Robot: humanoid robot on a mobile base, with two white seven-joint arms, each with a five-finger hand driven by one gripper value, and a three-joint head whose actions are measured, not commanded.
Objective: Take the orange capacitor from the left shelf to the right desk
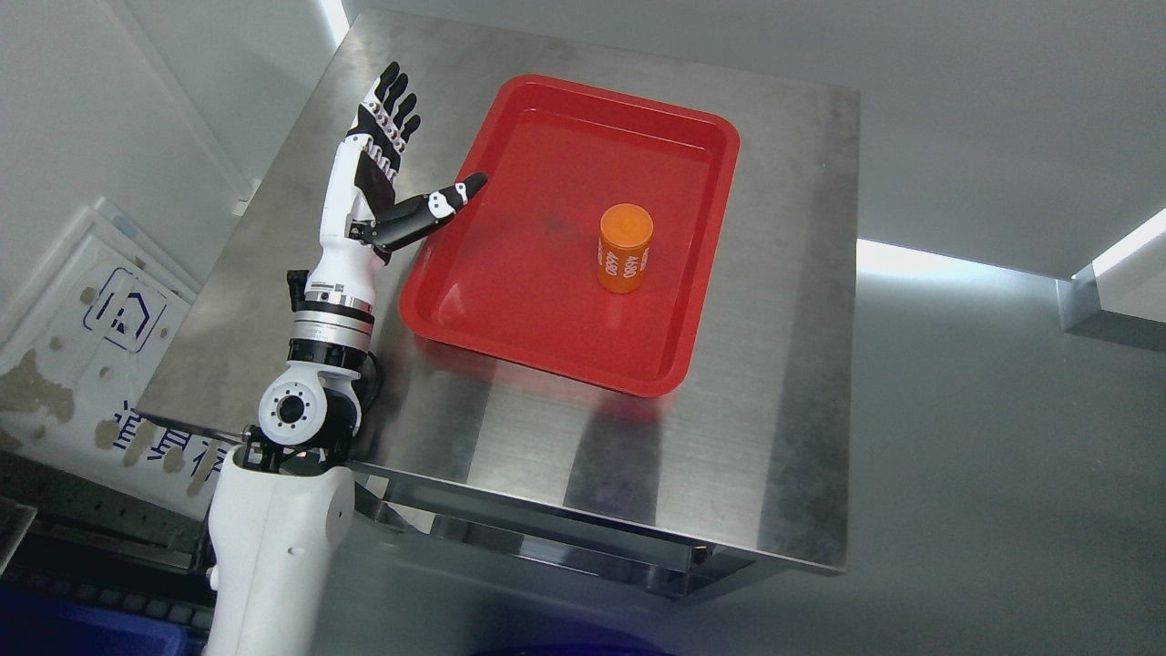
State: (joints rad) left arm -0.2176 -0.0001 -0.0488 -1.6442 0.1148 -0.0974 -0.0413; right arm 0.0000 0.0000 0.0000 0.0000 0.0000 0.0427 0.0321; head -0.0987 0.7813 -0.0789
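Orange capacitor upright in red tray, white print on side.

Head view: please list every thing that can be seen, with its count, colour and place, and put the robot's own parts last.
Orange cylindrical capacitor: one, orange with white print, standing upright inside the tray, right of its middle.
Red rectangular plastic tray: one, red, lying on the table top.
Brushed steel table: one, silver-grey, centre of the picture.
White printed board: one, white with blue marks, on the floor at the left.
Left hand: one, white and black, fingers spread, over the table at the tray's left edge, holding nothing.
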